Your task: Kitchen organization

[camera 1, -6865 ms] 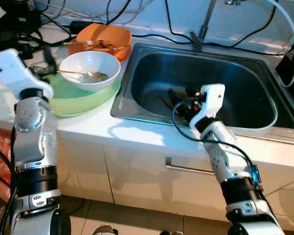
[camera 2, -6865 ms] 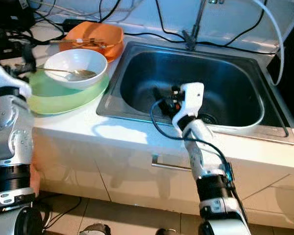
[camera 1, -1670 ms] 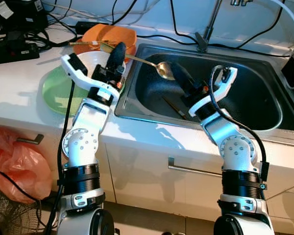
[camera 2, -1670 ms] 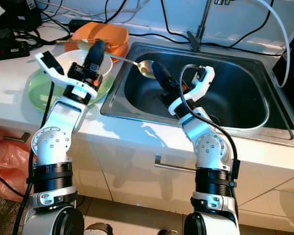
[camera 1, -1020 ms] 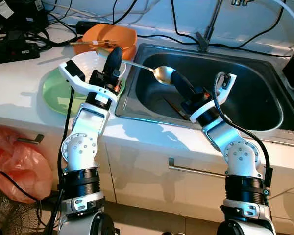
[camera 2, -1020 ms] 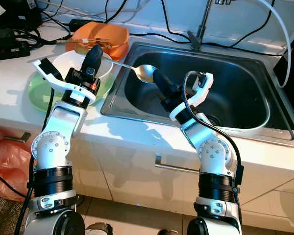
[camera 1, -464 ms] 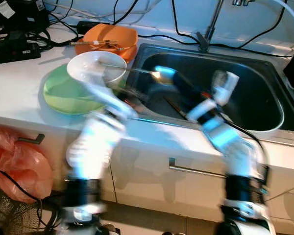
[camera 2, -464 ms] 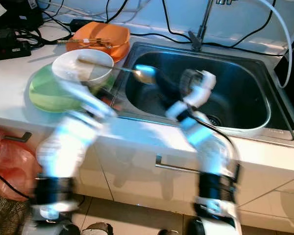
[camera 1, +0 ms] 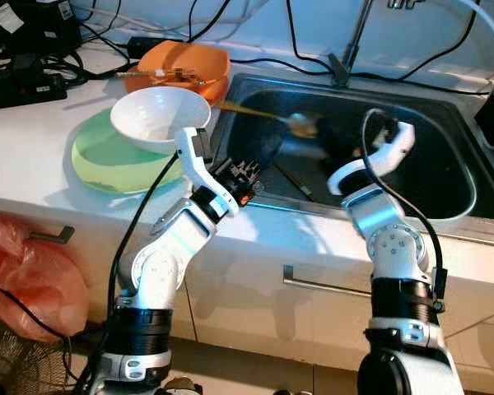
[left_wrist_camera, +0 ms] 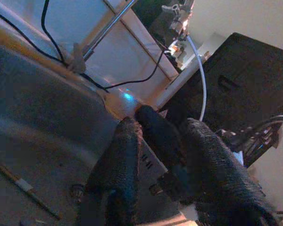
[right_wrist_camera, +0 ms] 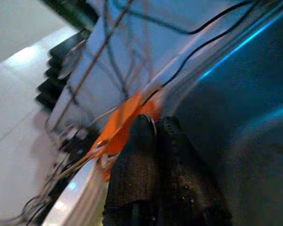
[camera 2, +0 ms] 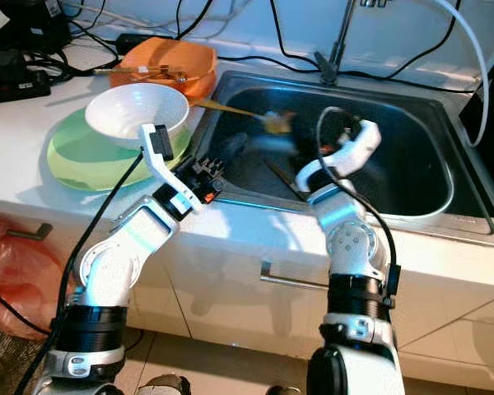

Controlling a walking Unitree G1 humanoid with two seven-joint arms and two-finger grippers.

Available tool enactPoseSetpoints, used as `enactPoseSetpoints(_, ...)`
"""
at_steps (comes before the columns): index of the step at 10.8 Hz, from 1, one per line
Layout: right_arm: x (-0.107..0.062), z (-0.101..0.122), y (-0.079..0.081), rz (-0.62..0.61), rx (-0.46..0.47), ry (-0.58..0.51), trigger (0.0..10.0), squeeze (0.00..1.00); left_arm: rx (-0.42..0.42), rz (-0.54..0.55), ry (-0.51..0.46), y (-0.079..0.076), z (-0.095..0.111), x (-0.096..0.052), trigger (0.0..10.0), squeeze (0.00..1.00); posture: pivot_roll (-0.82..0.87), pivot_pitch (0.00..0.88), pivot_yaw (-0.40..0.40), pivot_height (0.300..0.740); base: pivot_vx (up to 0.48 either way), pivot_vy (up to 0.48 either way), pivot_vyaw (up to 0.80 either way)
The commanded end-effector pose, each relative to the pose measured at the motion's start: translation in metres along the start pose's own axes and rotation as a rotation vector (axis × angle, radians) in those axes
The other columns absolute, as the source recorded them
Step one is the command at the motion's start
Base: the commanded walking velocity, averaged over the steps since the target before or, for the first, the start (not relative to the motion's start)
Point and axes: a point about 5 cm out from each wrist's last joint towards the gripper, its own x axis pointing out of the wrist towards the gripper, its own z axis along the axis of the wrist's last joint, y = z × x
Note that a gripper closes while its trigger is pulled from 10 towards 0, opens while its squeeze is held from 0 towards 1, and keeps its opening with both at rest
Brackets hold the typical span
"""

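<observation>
A: Which step is this?

B: Judging by the pose, moving the spoon (camera 1: pixel 295 123) into the sink (camera 1: pixel 445 206). The left gripper (camera 1: pixel 251 169) hangs released at the sink's near rim, beside the white bowl (camera 1: pixel 159 118) on the green plate (camera 1: pixel 107 156).

A: And the spoon?

B: Clenched in the right gripper (right_wrist_camera: pixel 153 127), blurred over the basin; next it needs lowering clear of the chopsticks (camera 1: pixel 292 181) below.

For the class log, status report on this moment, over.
Right end effector shut on spoon over sink. Left end effector open, at near rim. Stick in basin.
</observation>
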Motion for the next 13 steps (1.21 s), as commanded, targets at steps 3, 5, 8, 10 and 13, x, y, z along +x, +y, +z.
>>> enactPoseSetpoints(3, 0.007, 0.024, -0.024, -0.219, -0.187, -0.121, 0.0, 0.0, 0.141, 0.018, 0.03, 0.001, 0.005, -0.011, 10.0, 1.0, 0.14, 0.049, -0.038, 0.74, 0.0, 0.0, 0.0)
enactPoseSetpoints(5, 0.005, 0.027, -0.044, -0.374, -0.381, -0.089, 0.0, 0.0, 0.313, 0.11, 0.062, 0.014, 0.008, -0.023, 10.0, 1.0, 0.14, 0.052, -0.041, 0.74, 0.0, 0.0, 0.0)
enactPoseSetpoints(8, -0.005, 0.022, -0.076, -0.555, -0.641, 0.007, 0.0, 0.0, 0.45, 0.149, 0.128, 0.021, 0.004, -0.033, 10.0, 1.0, 0.15, 0.061, -0.04, 0.74, 0.0, 0.0, 0.0)
enactPoseSetpoints(10, -0.006, 0.014, -0.083, -0.566, -0.741, 0.075, 0.0, 0.0, 0.486, 0.144, 0.132, 0.02, 0.005, -0.033, 10.0, 1.0, 0.15, 0.064, -0.039, 0.74, 0.0, 0.0, 0.0)
enactPoseSetpoints(13, -0.004, -0.003, -0.084, -0.504, -0.79, 0.183, 8.5, 0.0, 0.541, 0.137, 0.161, 0.021, 0.005, -0.035, 10.0, 1.0, 0.15, 0.066, -0.037, 0.74, 0.0, 0.0, 0.0)
